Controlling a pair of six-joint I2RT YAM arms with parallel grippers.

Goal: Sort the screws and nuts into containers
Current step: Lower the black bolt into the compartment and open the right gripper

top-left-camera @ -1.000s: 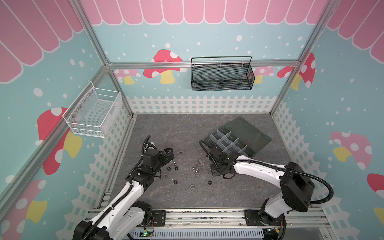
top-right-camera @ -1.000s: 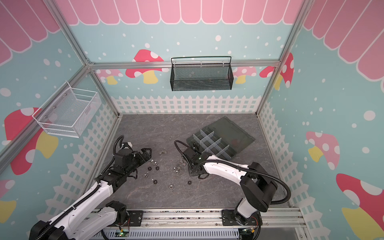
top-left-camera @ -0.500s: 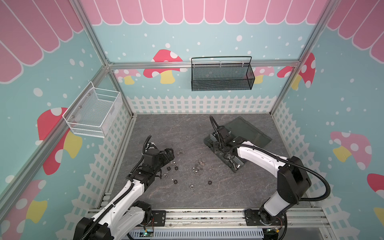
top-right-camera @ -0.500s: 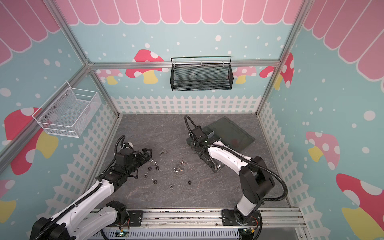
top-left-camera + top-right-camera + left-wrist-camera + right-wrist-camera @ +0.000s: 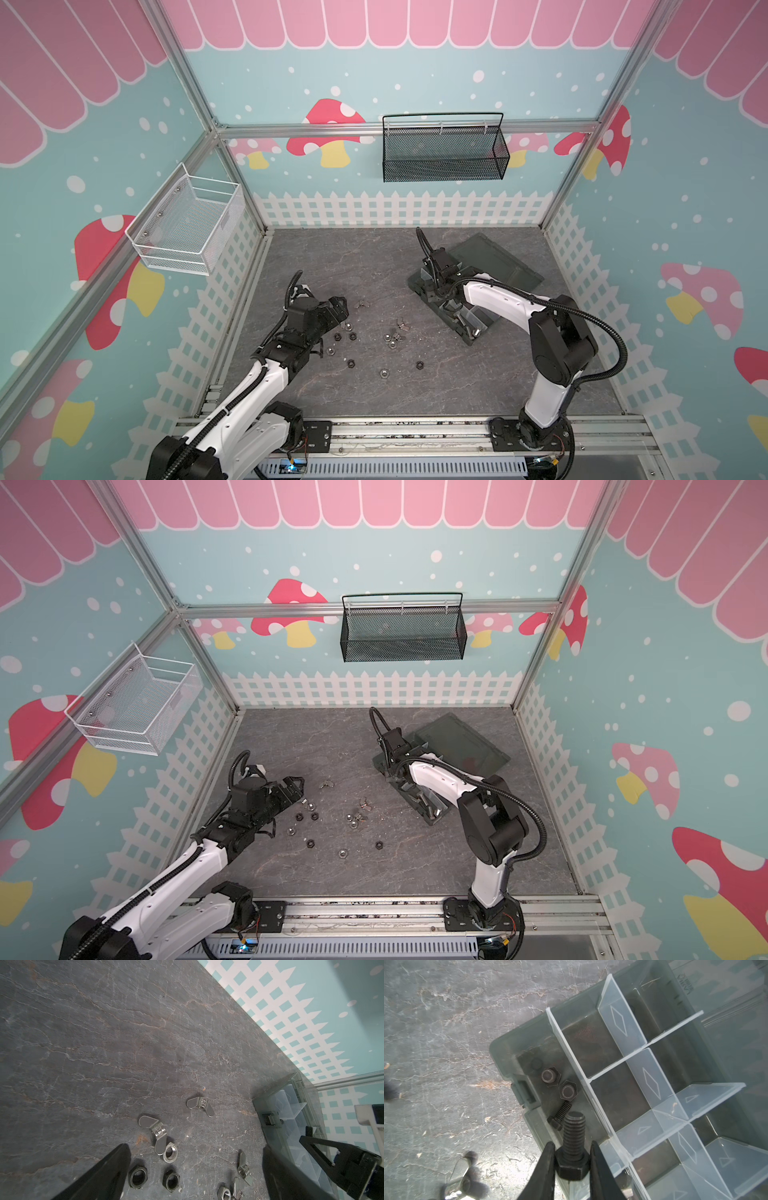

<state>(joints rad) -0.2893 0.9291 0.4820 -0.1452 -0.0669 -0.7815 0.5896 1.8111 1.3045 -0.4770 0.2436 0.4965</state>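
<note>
R grip (image 5: 572,1147): jaws clamped on hex head of black screw (image 5: 574,1130); shank pointed fwd past tips.
Ahead of tips: corner compartment (image 5: 529,1057) of organizer box (image 5: 517,1030); three black screws (image 5: 550,1076) lay in it.
Release (judged): go lower, centre over compartment floor, keep clear of divider (image 5: 566,1043), then open, so no bounce-out.
L grip (image 5: 196,1148): jaws wide apart, empty; black nuts (image 5: 137,1176) on tabletop (image 5: 124,1043) near its tips.

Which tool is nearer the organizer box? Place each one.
Right. The right tool hangs over a corner of the organizer box, shut on a black screw. The left tool is apart from it, open above loose nuts.
</note>
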